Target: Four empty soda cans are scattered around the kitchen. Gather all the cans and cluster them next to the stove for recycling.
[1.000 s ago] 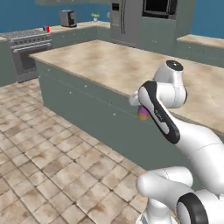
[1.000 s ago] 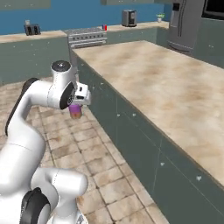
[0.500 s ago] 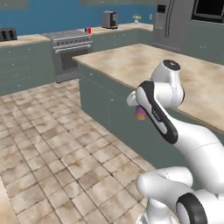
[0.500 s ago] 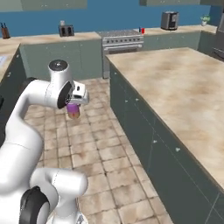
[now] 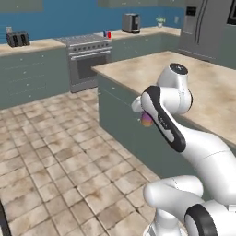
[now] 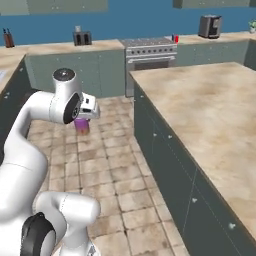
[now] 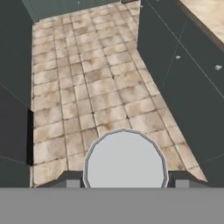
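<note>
My gripper is shut on a purple-pink soda can and carries it above the tiled floor beside the island. In the left base view the can peeks out from behind my forearm. The hand view looks down on its silver top, which sits between my fingertips. The stove stands against the far blue wall, seen also in the right base view. A pair of small cans, one red and one blue, stands on the counter just right of the stove.
The island counter runs along my right with its dark cabinet fronts close by. A coffee machine and a toaster sit on the far counter. The fridge stands at the back right. Tiled floor lies between me and the stove.
The whole picture has shifted: the base has turned, and the stove now sits nearer the middle of both base views. The can stays in my gripper, held the same way.
</note>
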You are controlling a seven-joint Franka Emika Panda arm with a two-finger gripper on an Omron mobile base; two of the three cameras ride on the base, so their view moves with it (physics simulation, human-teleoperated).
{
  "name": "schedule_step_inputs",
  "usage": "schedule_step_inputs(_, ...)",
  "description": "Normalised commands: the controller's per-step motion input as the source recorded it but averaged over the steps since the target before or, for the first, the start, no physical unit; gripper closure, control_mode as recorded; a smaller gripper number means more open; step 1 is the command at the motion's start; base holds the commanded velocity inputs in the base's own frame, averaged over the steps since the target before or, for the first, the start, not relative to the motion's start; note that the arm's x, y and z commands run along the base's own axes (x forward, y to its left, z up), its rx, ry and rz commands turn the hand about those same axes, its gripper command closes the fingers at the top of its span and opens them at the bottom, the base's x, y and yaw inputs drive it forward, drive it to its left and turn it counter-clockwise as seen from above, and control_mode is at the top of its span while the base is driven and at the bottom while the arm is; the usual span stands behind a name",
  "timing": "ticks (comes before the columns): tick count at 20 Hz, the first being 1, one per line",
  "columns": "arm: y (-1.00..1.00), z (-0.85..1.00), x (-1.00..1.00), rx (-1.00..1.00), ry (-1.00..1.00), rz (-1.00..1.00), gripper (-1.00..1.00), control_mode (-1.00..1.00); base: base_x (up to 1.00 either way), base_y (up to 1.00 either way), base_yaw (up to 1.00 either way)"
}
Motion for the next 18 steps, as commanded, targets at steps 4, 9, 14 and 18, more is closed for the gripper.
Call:
schedule_step_inputs(4, 0.00, 0.00, 0.00, 0.00, 0.00, 0.00, 1.00, 1.00, 1.00, 0.00, 0.18)
schedule_step_inputs(9, 0.00, 0.00, 0.00, 0.00, 0.00, 0.00, 1.00, 1.00, 1.00, 0.00, 0.34)
schedule_step_inputs(14, 0.00, 0.00, 0.00, 0.00, 0.00, 0.00, 1.00, 1.00, 1.00, 0.00, 0.28)
schedule_step_inputs(18, 0.00, 0.00, 0.00, 0.00, 0.00, 0.00, 1.00, 1.00, 1.00, 0.00, 0.20)
